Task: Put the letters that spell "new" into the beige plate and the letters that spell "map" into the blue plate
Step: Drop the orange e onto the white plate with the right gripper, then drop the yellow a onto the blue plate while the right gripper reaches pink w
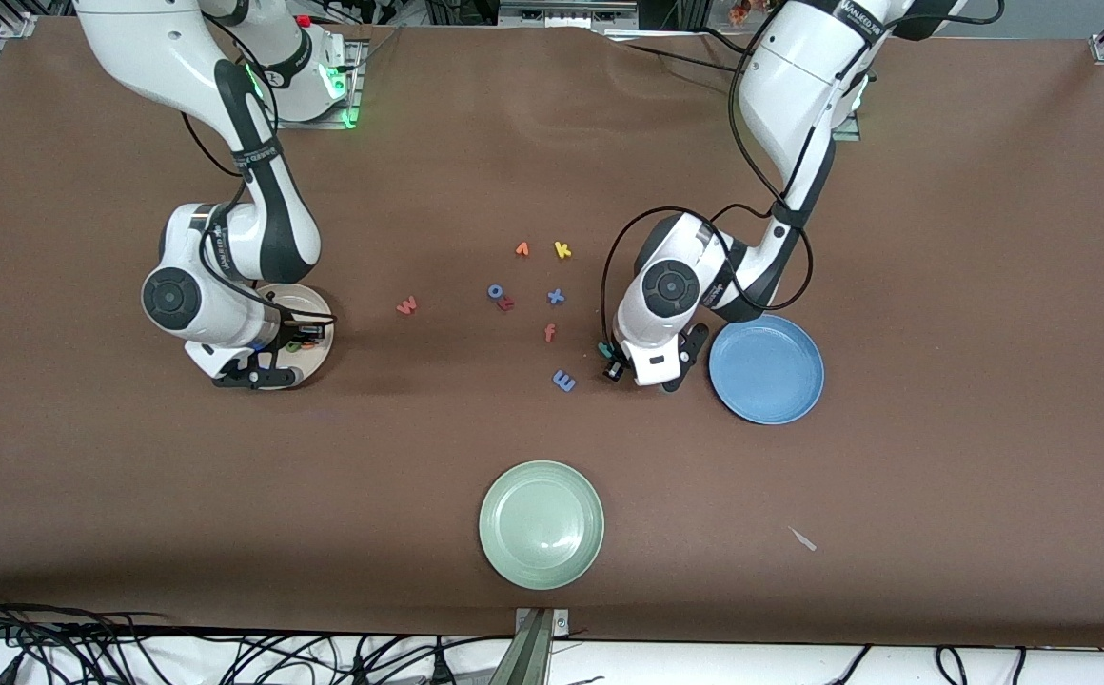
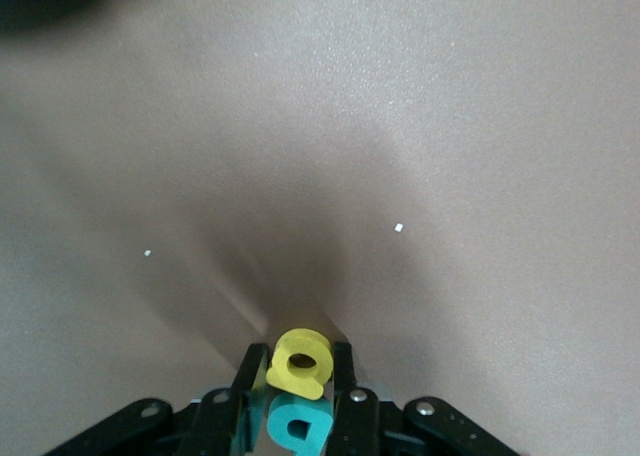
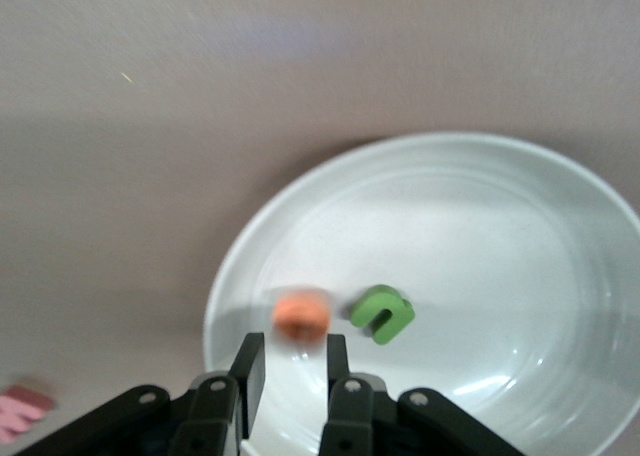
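The a [image 2: 298, 361] and the p [image 2: 297, 424] sit stacked between the left gripper's fingers [image 2: 247, 371], over bare table [image 2: 420, 126] beside the blue plate [image 1: 767, 369]. Just ahead of the right gripper's fingers [image 3: 246, 361], the e [image 3: 301, 316] and the n [image 3: 382, 313] lie side by side in the beige plate [image 3: 560, 236].

Our left gripper [image 2: 300, 376] is low at the table, fingers clamped; our right gripper [image 3: 290, 361] hovers, arm bent, fingers narrowly parted and empty
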`<move>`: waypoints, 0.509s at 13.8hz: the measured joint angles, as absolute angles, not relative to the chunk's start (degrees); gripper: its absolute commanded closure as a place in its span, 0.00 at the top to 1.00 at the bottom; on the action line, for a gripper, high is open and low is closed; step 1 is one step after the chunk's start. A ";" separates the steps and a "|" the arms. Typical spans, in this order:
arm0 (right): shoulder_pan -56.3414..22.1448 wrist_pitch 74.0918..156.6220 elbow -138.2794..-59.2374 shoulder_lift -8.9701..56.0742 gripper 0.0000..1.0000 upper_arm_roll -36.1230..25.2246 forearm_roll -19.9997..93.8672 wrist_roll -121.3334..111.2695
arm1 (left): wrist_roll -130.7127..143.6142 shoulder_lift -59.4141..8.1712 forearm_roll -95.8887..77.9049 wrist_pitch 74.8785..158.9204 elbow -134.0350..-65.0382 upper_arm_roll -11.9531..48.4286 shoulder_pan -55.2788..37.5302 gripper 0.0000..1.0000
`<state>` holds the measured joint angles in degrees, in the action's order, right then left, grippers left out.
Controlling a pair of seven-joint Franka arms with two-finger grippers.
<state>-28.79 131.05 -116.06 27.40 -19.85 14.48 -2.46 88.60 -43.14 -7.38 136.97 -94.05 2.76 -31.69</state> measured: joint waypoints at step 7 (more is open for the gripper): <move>-29.54 122.24 -113.74 20.75 1.00 -17.85 14.49 6.46 | 84.31 -39.96 -5.21 130.95 -92.53 1.35 -29.70 0.09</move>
<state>-29.54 122.24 -113.74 20.75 -17.85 14.49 6.46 84.31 -39.96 -5.21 130.95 -92.53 1.35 -29.70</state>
